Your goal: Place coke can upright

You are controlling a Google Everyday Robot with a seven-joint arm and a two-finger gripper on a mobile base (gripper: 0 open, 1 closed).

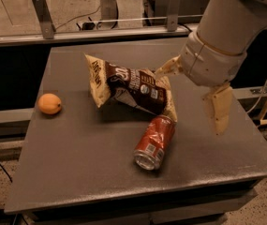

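Overhead, we see the cream two-finger hand [188, 101] spread wide and holding nothing above the right side of the grey bench [77, 172]. Near it, the small red aluminium coke can [154, 142] lies on its side, touching a crumpled brown chip bag [130, 88]. A round orange fruit [49, 103] sits well apart at the left.

Above the gripper [187, 102], right of centre, the arm [236, 18] is cut off at the upper right; the coke can's [154, 142] far rim is hidden.
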